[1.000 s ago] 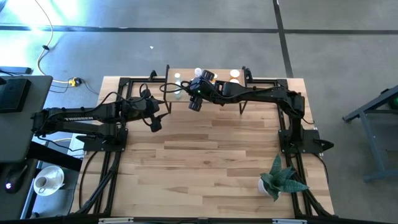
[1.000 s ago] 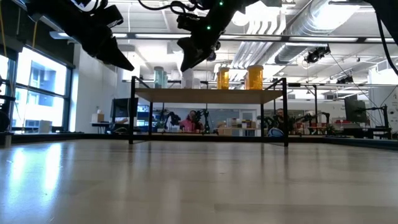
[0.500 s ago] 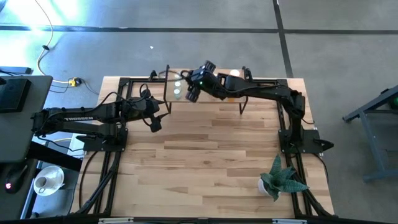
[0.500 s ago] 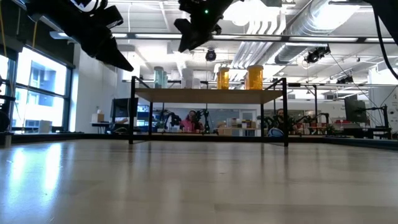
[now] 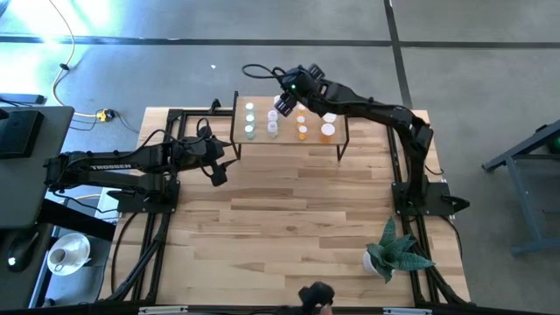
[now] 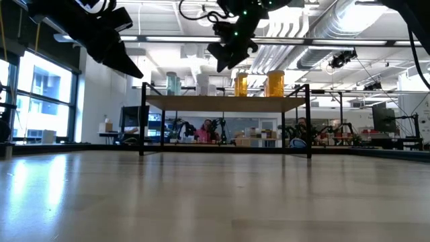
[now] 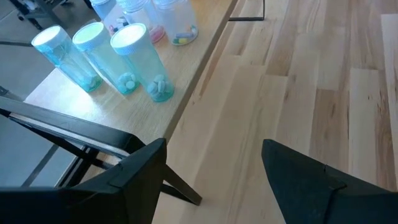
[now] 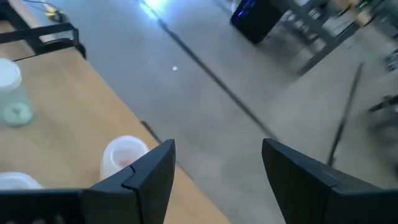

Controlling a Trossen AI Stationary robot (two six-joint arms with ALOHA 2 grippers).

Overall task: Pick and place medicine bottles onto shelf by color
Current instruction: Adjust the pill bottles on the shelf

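The shelf (image 5: 341, 122) stands at the table's far edge on thin black legs. On it white-capped medicine bottles stand in groups: pale green (image 5: 250, 131) at the left, whitish (image 5: 272, 129) beside them, orange (image 5: 303, 133) at the right. The low view shows them as pale green (image 6: 173, 83), whitish (image 6: 203, 84) and orange (image 6: 274, 83). My right gripper (image 5: 284, 103) hangs open and empty above the shelf's far side (image 8: 217, 152), over a whitish bottle (image 8: 124, 155). My left gripper (image 5: 217, 171) waits open and empty (image 7: 211, 155) left of the shelf, facing the pale green bottles (image 7: 127, 56).
A potted plant (image 5: 395, 252) stands near the table's near right corner. A dark rounded thing (image 5: 315, 293) shows at the near edge. A white cup (image 5: 66, 255) sits off the table at the left. Bare wood lies between the shelf and the near edge.
My right gripper has gone from the shelf's near side across the bottles toward the table's far edge and a little to the right, uncovering the shelf in the high view. A dark rounded thing has come into view at the table's near edge.
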